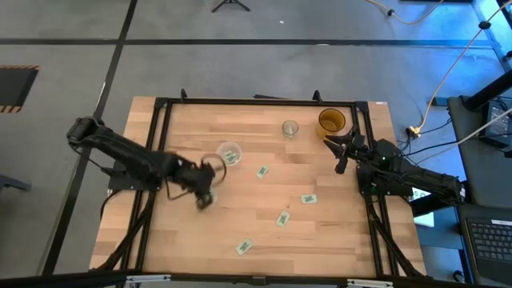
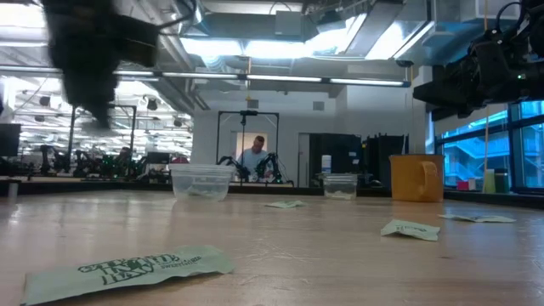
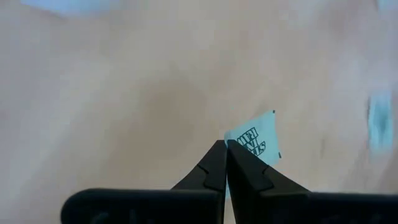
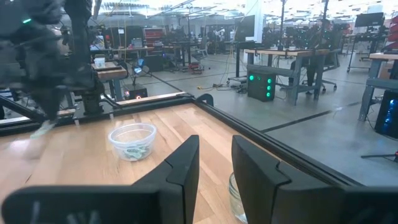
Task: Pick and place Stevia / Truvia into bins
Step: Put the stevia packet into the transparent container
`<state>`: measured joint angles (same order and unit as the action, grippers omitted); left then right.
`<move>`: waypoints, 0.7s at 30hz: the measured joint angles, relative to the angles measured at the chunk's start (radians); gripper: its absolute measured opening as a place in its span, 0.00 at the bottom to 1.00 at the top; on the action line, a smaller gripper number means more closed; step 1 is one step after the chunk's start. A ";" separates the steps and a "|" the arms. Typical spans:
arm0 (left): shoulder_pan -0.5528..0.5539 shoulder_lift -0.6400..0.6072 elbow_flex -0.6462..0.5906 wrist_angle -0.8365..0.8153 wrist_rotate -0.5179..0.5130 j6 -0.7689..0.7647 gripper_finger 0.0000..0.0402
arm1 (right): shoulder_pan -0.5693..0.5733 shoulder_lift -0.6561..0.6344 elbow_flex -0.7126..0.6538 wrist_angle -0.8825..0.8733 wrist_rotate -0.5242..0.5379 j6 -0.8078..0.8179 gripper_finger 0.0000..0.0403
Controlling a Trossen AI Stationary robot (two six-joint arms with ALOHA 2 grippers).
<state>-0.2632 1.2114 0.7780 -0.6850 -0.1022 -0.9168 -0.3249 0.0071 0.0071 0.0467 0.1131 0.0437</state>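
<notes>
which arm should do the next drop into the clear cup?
Left. The left gripper is shut on a sachet and is on the move, still short of the clear cup. The right gripper is open, holds nothing, and waits at the far edge by the yellow cup.

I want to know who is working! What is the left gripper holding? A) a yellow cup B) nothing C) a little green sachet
C: in the left wrist view the left gripper has its fingers pinched shut on a pale green sachet, lifted above the wooden table.
</notes>
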 joint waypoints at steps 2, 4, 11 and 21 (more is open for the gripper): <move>0.077 -0.029 0.000 0.004 -0.038 -0.050 0.01 | 0.000 0.000 0.000 0.000 0.000 0.000 0.25; 0.150 -0.049 0.000 0.010 -0.087 -0.068 0.01 | 0.000 0.000 0.000 0.000 0.000 0.002 0.25; 0.347 -0.048 0.000 0.173 -0.212 -0.049 0.01 | 0.000 0.000 0.000 0.000 0.000 0.004 0.25; 0.441 0.100 -0.001 0.249 -0.112 -0.024 0.01 | 0.000 0.000 0.000 0.000 0.000 0.008 0.25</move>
<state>0.1776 1.3116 0.7769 -0.4358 -0.2145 -0.9410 -0.3252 0.0073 0.0071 0.0467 0.1131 0.0513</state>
